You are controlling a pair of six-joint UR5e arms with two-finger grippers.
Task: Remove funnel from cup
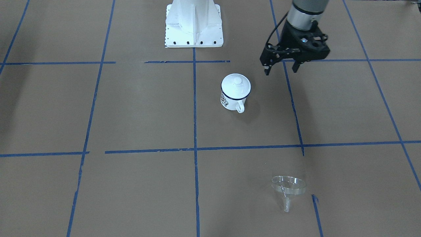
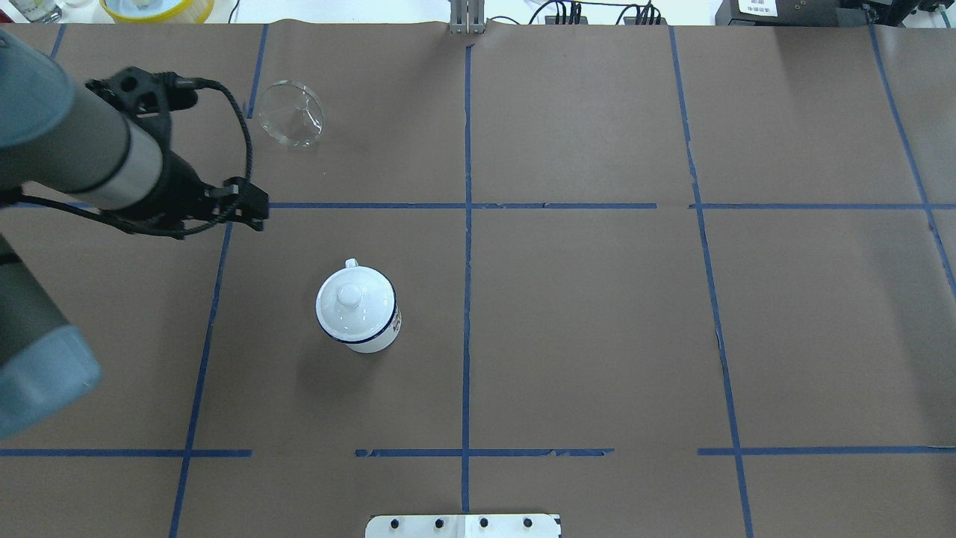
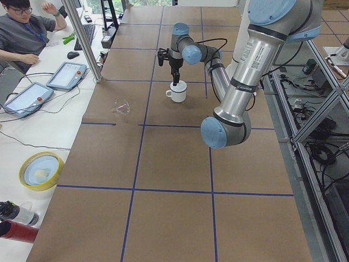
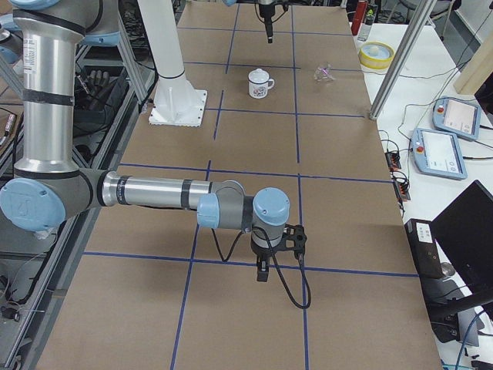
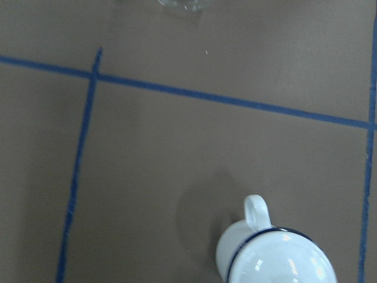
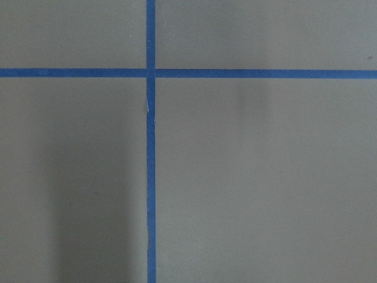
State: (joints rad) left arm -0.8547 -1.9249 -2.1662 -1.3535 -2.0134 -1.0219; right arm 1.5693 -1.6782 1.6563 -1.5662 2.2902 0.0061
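On the far left portion of the table (image 2: 597, 336), as the overhead view shows it, the funnel (image 2: 291, 113) lies on its side, resting on its rim edge and spout tip. It is well apart from the cup (image 2: 358, 314), so the removal itself appears complete. The cup stands upright nearer the robot, and a white lid (image 2: 349, 295) with a knob covers its mouth.

The left gripper (image 1: 280, 70) hovers above the table, left of the cup and nearer than the funnel. Its fingers are spread and it holds nothing. The right gripper (image 4: 264, 270) appears only in the right side view, low over the near right part of the table. It is released, not clenched.

Handling assessment for the funnel:
- Weight: probably very light, so it may roll or skid when touched.
- Stiffness: the thin clear wall is likely rigid but crackable under a hard pinch.
- Surface: smooth, likely slippery.
- Recommended hold: pinch across the rim wall, one finger inside the cone. The spout is a narrower, less stable alternative.
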